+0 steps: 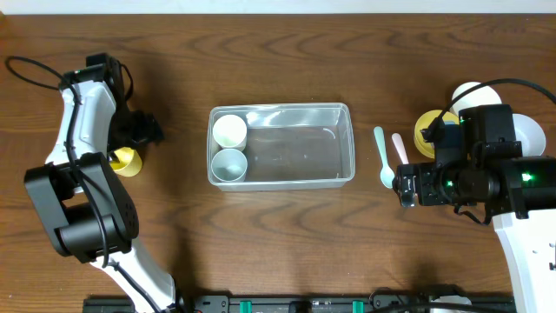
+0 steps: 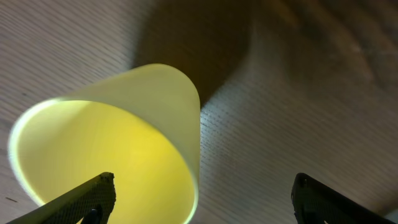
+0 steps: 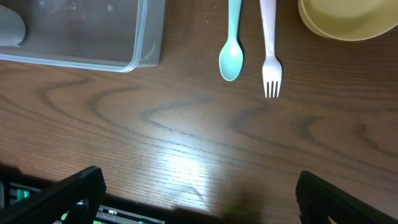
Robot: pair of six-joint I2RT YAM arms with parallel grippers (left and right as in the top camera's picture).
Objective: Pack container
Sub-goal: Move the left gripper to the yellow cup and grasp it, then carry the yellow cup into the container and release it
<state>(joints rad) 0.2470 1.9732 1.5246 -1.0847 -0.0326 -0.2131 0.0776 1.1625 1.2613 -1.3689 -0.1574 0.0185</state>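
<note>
**Container (image 1: 300, 152) sits mid-tabletop (image 1: 278, 235)**

The clear container holds a white cup (image 1: 230, 130) and a pale blue cup (image 1: 231, 163), side by side at its left end. The left gripper (image 2: 204, 183), jaws wide apart, hangs close over a yellow cup (image 2: 124, 143) standing upright. The right gripper (image 3: 199, 180), jaws also spread, hovers above bare wood near a teal spoon (image 3: 231, 62) and a pink fork (image 3: 271, 68).

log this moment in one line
left hand: open, at yellow cup | right hand: open, empty, near teal spoon and pink fork | container: white cup and pale blue cup inside
</note>
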